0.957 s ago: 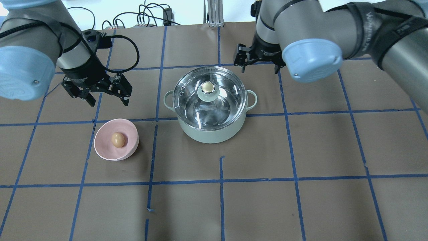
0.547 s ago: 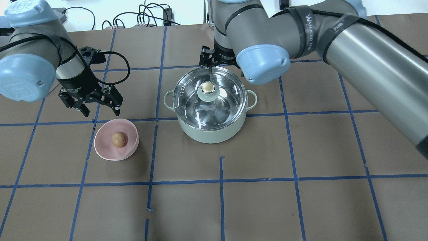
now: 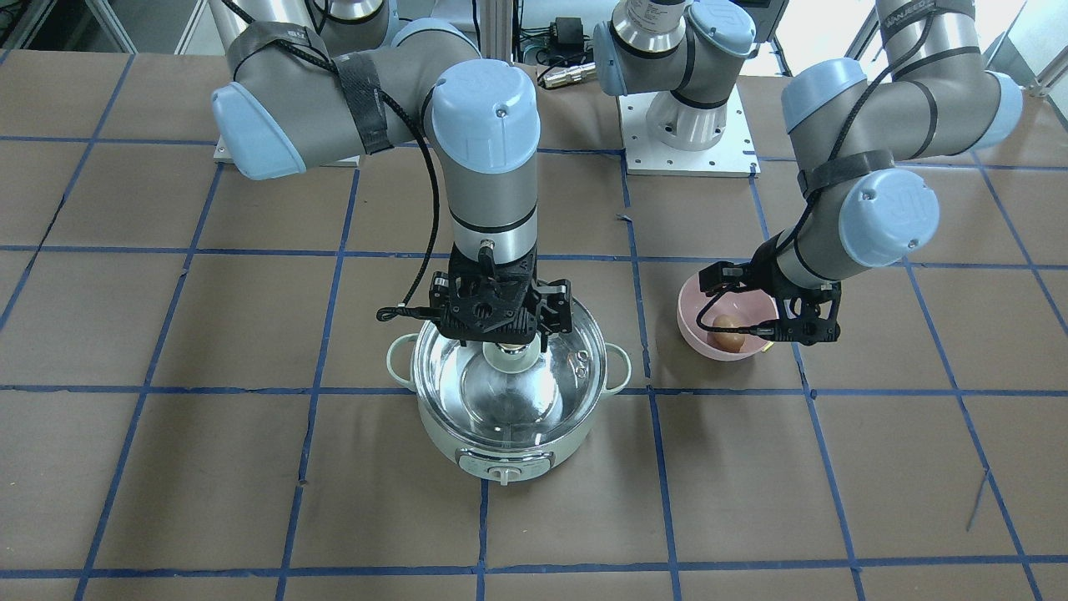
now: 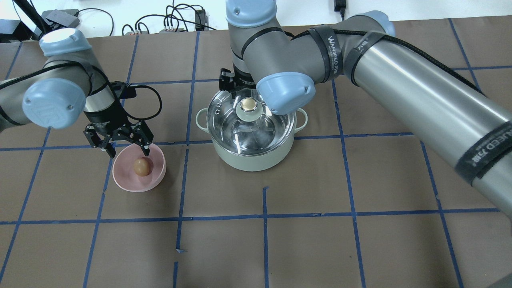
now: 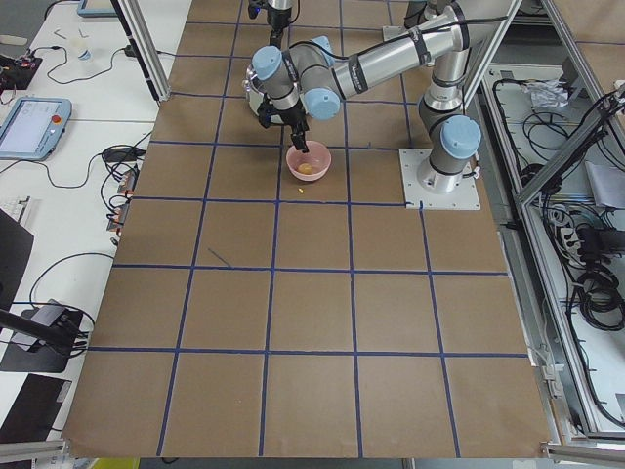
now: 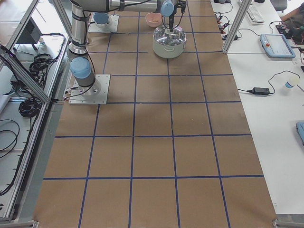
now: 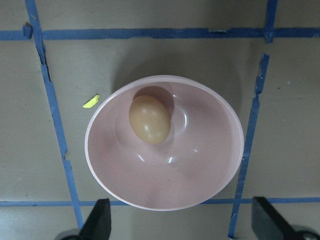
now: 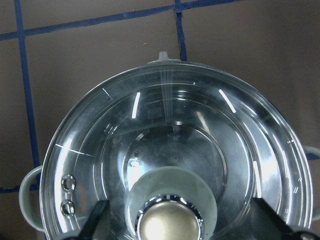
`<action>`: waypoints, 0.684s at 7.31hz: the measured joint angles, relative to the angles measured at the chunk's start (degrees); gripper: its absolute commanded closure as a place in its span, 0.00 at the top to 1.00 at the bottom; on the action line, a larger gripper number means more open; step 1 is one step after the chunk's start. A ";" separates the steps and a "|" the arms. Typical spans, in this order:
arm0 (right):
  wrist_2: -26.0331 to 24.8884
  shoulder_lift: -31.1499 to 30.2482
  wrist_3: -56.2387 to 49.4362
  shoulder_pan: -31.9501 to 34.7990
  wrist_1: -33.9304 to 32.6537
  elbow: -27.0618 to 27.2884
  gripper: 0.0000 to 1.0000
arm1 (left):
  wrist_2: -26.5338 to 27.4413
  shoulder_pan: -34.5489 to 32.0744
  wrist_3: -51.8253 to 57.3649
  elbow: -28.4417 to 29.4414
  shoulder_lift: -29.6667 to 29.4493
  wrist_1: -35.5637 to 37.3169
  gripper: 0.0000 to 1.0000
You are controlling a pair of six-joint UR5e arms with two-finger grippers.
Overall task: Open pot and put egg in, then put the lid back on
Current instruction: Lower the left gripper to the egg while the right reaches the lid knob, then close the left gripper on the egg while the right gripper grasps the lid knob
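Observation:
The mint-green pot [image 4: 252,158] stands mid-table with the clear glass lid [image 4: 234,128] on it. The lid's beige knob [image 4: 249,104] also shows in the right wrist view [image 8: 170,225]. My right gripper [image 3: 501,338] is open just above the lid. In the right wrist view its fingertips [image 8: 97,220] stand on either side of the knob without touching it. The brown egg [image 4: 141,167] lies in a pink bowl [image 4: 154,180] left of the pot. My left gripper [image 4: 128,153] is open and empty over the bowl's far rim. The egg [image 7: 149,120] also shows in the left wrist view.
Blue tape lines grid the brown table. A small yellow scrap [image 7: 91,101] lies on the table beside the bowl [image 7: 200,165]. Cables [image 4: 172,20] run along the far edge. The right arm's wrist [image 4: 286,90] overhangs the pot's right side.
The right arm swung left from beyond the pot's right side to over the lid's knob. The left gripper moved toward the bowl and lower. Both stayed open.

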 measured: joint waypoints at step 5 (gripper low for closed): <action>0.39 0.07 0.48 0.15 -0.76 1.46 0.69 | -0.21 1.24 0.42 -12.95 0.62 22.32 0.93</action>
